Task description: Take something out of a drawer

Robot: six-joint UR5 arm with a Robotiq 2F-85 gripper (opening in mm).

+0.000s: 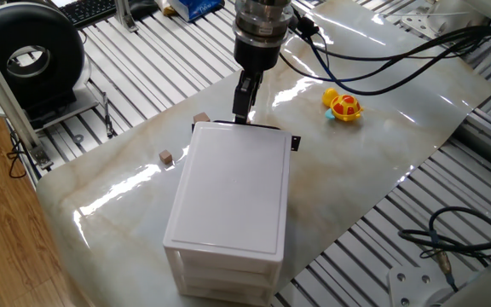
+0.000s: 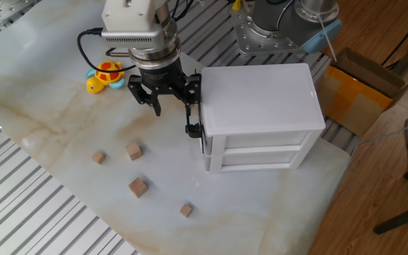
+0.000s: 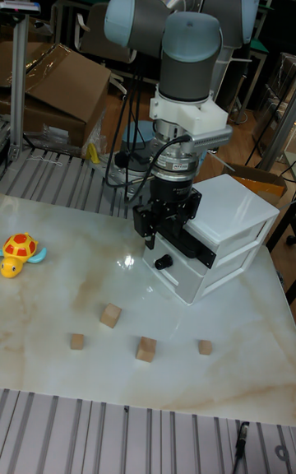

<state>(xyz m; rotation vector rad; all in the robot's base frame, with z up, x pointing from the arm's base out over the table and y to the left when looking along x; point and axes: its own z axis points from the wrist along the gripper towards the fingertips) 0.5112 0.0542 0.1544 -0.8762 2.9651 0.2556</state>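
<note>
The white two-drawer box (image 2: 261, 99) stands on the marble table. Its top drawer (image 2: 202, 106) shows a thin black front edge and a small black tab (image 2: 193, 129); the same edge appears in the other views (image 1: 237, 126) (image 3: 191, 243). The drawer's inside is hidden in every view. My gripper (image 2: 172, 106) hangs just in front of that edge, pointing down, open, with nothing between its fingers. One finger (image 2: 190, 99) is very close to the black edge; I cannot tell if it touches. The gripper also shows from behind the box (image 1: 243, 107) and from the front (image 3: 167, 231).
Several small wooden cubes (image 2: 134, 151) (image 2: 139, 186) (image 3: 109, 314) lie on the table in front of the box. A yellow and red toy turtle (image 2: 105, 74) (image 1: 343, 106) sits further off. A cardboard box (image 2: 360, 92) is past the table's edge.
</note>
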